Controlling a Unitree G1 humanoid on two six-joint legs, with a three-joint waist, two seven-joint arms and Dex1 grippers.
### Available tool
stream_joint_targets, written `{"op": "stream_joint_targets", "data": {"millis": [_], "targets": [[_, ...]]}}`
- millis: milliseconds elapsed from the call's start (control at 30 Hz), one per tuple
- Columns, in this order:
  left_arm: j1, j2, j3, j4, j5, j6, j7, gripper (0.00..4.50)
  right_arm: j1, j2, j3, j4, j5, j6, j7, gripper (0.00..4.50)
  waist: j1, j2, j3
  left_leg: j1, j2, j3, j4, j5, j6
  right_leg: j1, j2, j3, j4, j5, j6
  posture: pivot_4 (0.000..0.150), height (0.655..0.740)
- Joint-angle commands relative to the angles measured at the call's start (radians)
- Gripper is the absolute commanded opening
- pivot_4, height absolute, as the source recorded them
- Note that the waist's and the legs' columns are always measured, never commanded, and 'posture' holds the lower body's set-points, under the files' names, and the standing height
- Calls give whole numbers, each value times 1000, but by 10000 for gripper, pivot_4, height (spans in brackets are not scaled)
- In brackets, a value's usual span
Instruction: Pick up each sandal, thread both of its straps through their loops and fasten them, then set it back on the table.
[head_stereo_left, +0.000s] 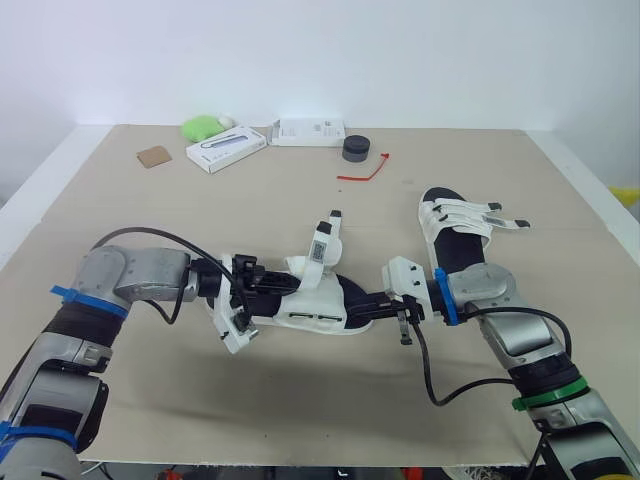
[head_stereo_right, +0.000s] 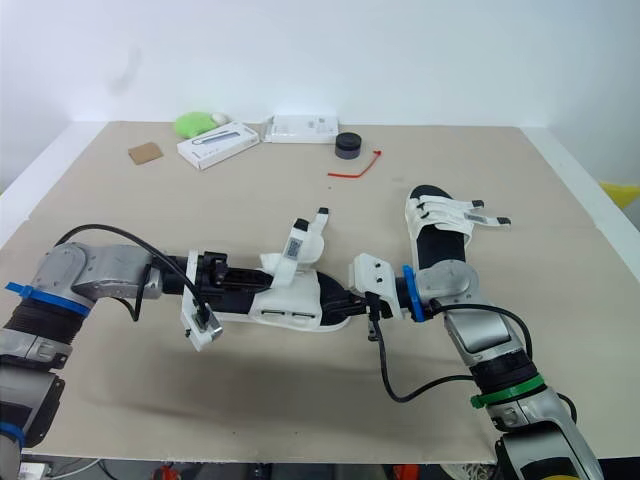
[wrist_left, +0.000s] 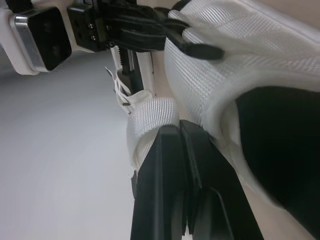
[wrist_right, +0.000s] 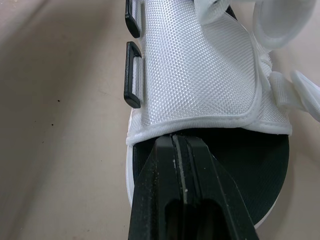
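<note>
A white sandal with a black footbed (head_stereo_left: 318, 303) hangs just above the middle of the table, held between both grippers. My left gripper (head_stereo_left: 290, 286) is shut at one of the white straps of the upper. My right gripper (head_stereo_left: 354, 300) is shut on the toe end of the sole (wrist_right: 260, 165). One loose strap (head_stereo_left: 326, 238) sticks upward. Two black loops (wrist_right: 132, 80) line the side of the upper with nothing threaded through them. The second sandal (head_stereo_left: 455, 228) lies flat on the table at the right, its straps (head_stereo_left: 500, 215) lying across it towards the right.
Along the far edge sit a green object (head_stereo_left: 203, 126), a white box (head_stereo_left: 226, 148), a flat white pack (head_stereo_left: 310, 131), a black round puck (head_stereo_left: 356, 149), a red tie (head_stereo_left: 365, 172) and a brown card (head_stereo_left: 154, 156). The table's front edge (head_stereo_left: 300, 462) is close below the arms.
</note>
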Motion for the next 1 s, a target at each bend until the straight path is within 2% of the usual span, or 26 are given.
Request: {"op": "stream_joint_targets", "data": {"millis": [33, 100, 267, 567, 667, 767, 1000], "targets": [[-22, 28, 17, -46, 65, 5, 111, 650, -21, 1, 5, -15, 2, -8, 8, 0, 0, 0, 0, 0, 0, 0, 0, 0, 0, 0, 0, 0, 0, 0, 0, 1500, 7400], [-12, 53, 40, -135, 185, 22, 253, 650, -21, 2, 6, -13, 3, -9, 12, 0, 0, 0, 0, 0, 0, 0, 0, 0, 0, 0, 0, 0, 0, 0, 0, 1500, 7400], [-10, 115, -14, -206, 363, 116, 502, 650, -26, 6, 9, -9, 1, -10, 12, 0, 0, 0, 0, 0, 0, 1, 0, 0, 0, 0, -1, -1, 0, 0, -1, 1500, 7400], [-81, 205, -174, -212, 531, 233, 806, 650, -41, 9, 16, 8, -2, -18, 15, 0, 0, 0, 0, 1, 0, 2, 0, 0, 0, 0, -2, -2, 0, 1, -1, 1500, 7400], [-118, 212, -224, -173, 487, 182, 808, 650, -44, 8, 16, 12, -1, -19, 16, 0, 0, 0, 0, 1, 0, 2, 0, 0, 0, 0, -2, -2, 1, 1, -1, 1500, 7400], [-128, 208, -252, -117, 363, 97, 723, 650, -44, 7, 15, 12, 1, -16, 16, 0, -1, 0, 0, 1, 0, 3, 0, 0, 0, 0, -2, -2, 1, 1, -1, 1500, 7400], [-111, 221, -280, -27, 161, 17, 512, 650, -31, 1, 14, 5, 1, -20, 18, 0, -1, 0, 0, 1, 1, 5, 0, 0, 0, 0, -2, -2, 1, 1, -2, 1500, 7400]]}}
